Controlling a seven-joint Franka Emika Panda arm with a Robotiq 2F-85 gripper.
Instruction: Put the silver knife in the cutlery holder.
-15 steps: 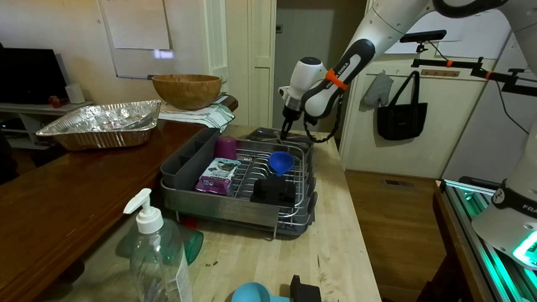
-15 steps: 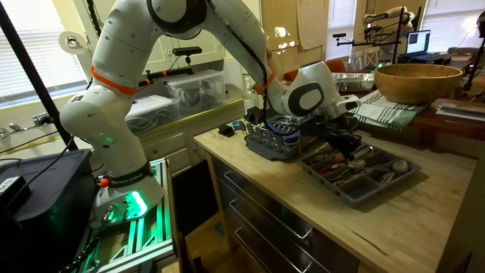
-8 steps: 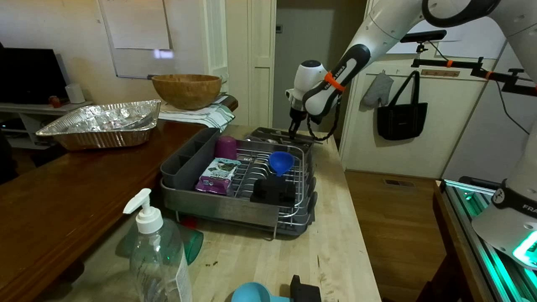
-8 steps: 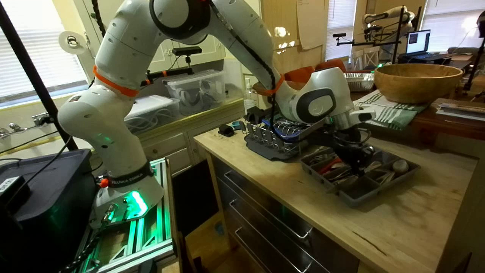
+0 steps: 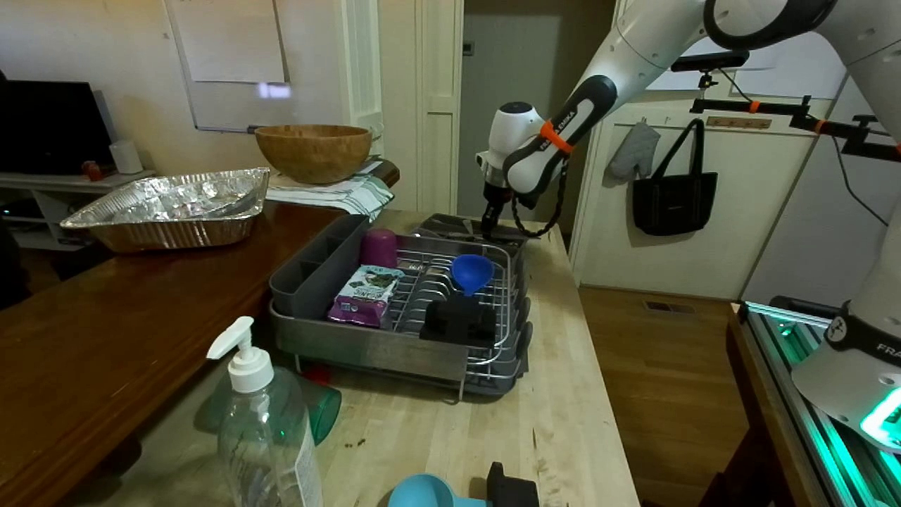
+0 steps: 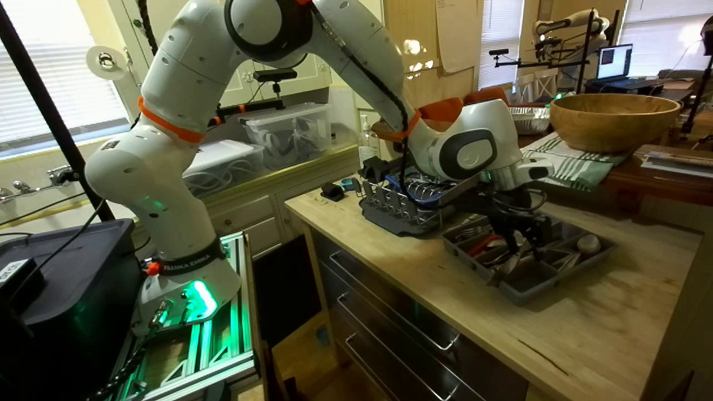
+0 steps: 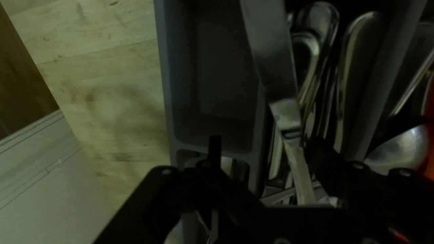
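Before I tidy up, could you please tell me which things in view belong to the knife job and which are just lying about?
For the job: silver knife; grey cutlery tray, apparently the holder meant; gripper.

Just lying about: wooden bowl; foil tray; pump bottle; purple cup; packet.

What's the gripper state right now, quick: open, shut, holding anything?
Gripper: open, holding nothing; its fingers stand wide apart, with the silver knife showing between them in the wrist view, not clamped.
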